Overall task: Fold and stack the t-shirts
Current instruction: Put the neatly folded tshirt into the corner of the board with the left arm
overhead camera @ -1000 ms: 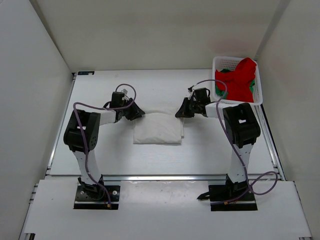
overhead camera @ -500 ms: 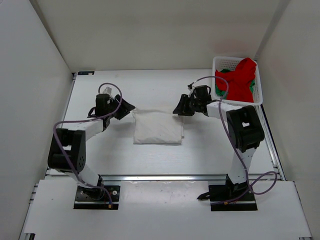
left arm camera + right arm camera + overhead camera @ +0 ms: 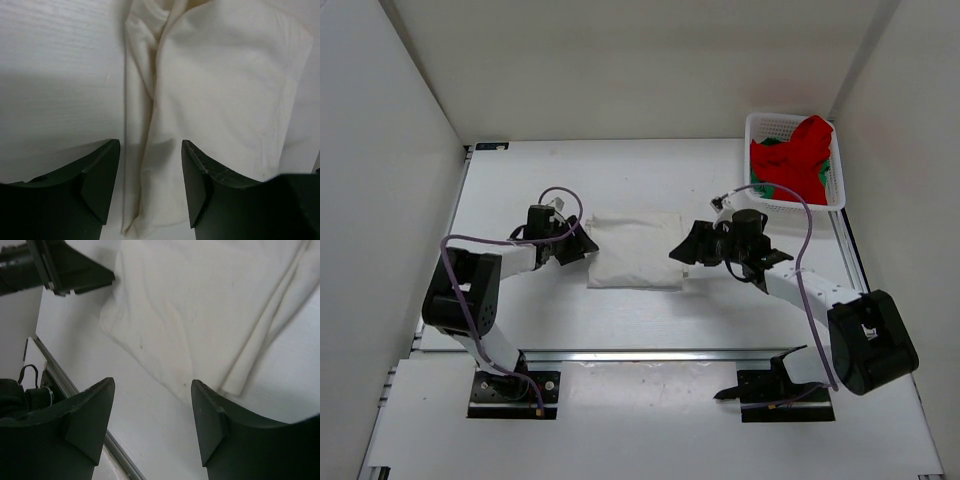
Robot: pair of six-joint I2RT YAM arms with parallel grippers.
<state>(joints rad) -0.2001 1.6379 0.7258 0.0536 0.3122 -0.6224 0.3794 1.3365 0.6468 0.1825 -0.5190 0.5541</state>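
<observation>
Top external view, starting close in: the white t-shirt [image 3: 635,250] lies folded into a tidy rectangle in the middle of the worktop [image 3: 520,180], and both arms are reaching in at it. The left claw [image 3: 582,243] sits at the shirt's left edge, the right claw [image 3: 682,250] at its right edge, facing each other across the cloth. On the left wrist view the fingers are spread apart, the shirt's folded edge running up between them, nothing pinched. On the right wrist view that claw is spread apart too, hanging over the shirt's corner and bare worktop, gripping nothing. Farther back, in the far right corner, the white mesh basket [image 3: 775,125] holds the red t-shirt [image 3: 800,160] heaped on top, the green t-shirt [image 3: 760,187] peeking out beneath it.
</observation>
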